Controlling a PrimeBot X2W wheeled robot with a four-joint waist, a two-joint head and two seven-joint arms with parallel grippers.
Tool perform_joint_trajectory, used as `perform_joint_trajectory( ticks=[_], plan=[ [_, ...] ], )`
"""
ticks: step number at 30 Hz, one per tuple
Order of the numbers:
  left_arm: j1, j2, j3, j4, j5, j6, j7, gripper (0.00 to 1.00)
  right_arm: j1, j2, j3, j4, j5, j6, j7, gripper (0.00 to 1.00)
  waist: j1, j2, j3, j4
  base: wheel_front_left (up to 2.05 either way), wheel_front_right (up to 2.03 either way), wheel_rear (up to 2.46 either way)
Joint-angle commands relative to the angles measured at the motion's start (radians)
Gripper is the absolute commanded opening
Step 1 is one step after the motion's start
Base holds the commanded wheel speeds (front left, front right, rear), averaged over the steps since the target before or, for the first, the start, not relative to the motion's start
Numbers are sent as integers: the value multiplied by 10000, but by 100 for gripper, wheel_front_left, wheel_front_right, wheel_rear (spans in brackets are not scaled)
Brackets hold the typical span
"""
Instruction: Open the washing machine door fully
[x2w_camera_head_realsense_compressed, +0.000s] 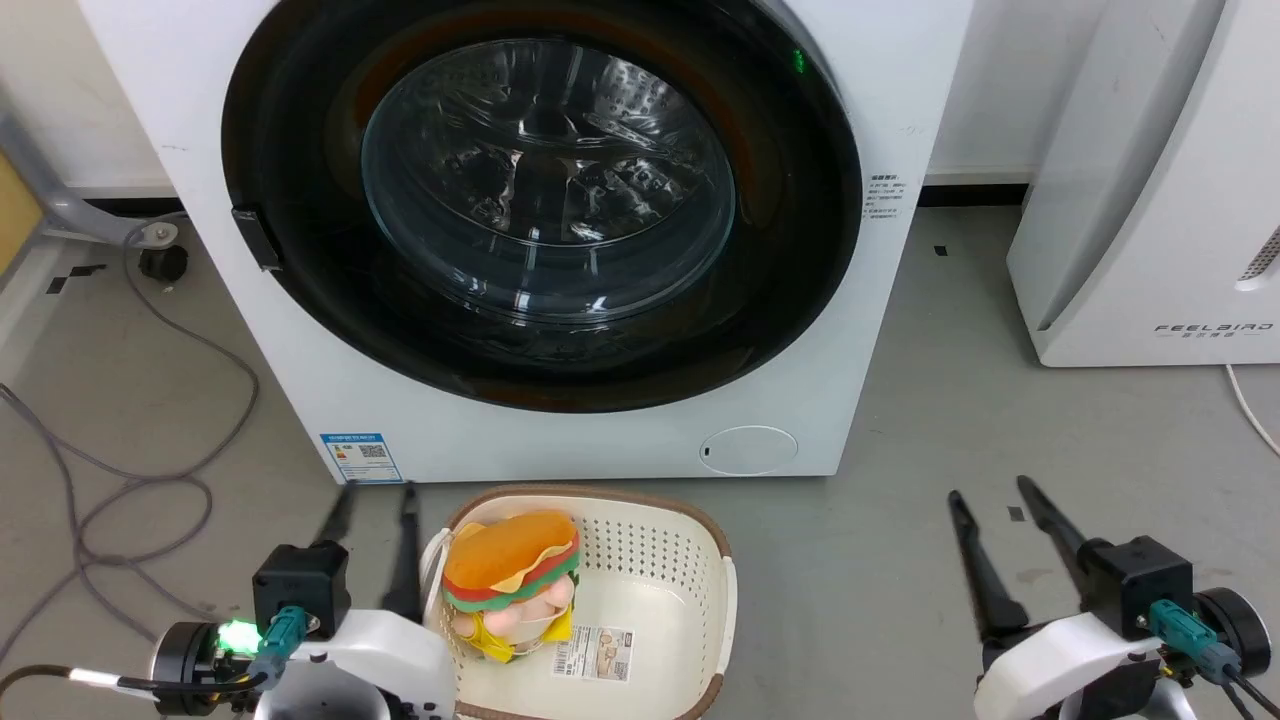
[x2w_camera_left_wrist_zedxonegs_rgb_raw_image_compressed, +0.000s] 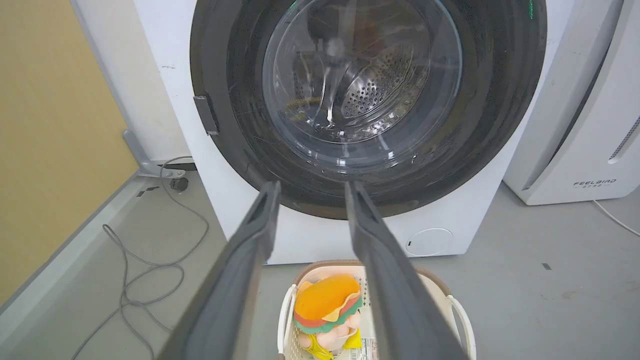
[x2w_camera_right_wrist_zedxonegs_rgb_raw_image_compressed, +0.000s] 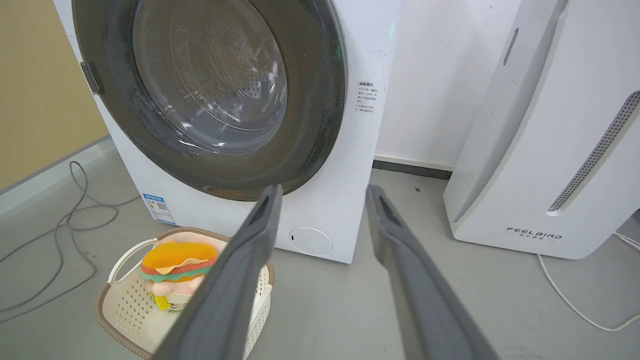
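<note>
Both left gripper (x2w_camera_head_realsense_compressed: 377, 490) and right gripper (x2w_camera_head_realsense_compressed: 990, 489) show jaws spread; washing machine door (x2w_camera_head_realsense_compressed: 540, 200) cropped above.

— How does the washing machine door (x2w_camera_head_realsense_compressed: 540, 200) sit?
— Shut, flush against the white washing machine (x2w_camera_head_realsense_compressed: 600, 440): a round glossy black ring around a bulging clear glass bowl.
— And its handle tab (x2w_camera_head_realsense_compressed: 257, 238)?
— Small, black, on the door's left edge. The perforated drum (x2w_camera_left_wrist_zedxonegs_rgb_raw_image_compressed: 380, 90) shows through the glass.
</note>
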Motion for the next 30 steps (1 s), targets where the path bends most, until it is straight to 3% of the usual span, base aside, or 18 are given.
perform_joint_trajectory(
  ticks=[1, 6, 7, 8, 19, 30],
  plan=[
    [-1, 0, -35, 38, -35, -11, -57, 100, 21, 0, 2, 19, 34, 0, -51, 100, 0, 0, 0, -3, 0, 0, 0],
    [-23, 0, -110, 147, -100, -18, -166, 100, 47, 0, 12, 97, 119, 1, -152, 100, 0, 0, -2, -9, 0, 0, 0],
    [-27, 0, -124, 168, -113, -19, -187, 100, 51, 0, 13, 116, 140, 1, -172, 11, 0, 0, -3, -10, 0, 0, 0],
    [-32, 0, -139, 190, -125, -21, -209, 100, 54, 0, 15, 134, 160, 1, -193, 0, 0, 0, -4, -11, 0, 0, 0],
    [-56, 0, -275, 331, -253, -38, -438, 100, 48, 1, 59, 233, 854, 1, -435, 0, 0, 0, -6, -11, 0, 0, 0],
    [-81, 1, -380, 468, -393, -60, -669, 100, -93, 1, 73, 42, 3872, 2, -665, 0, 0, 0, 4, -13, 0, 0, 0]
  ],
)
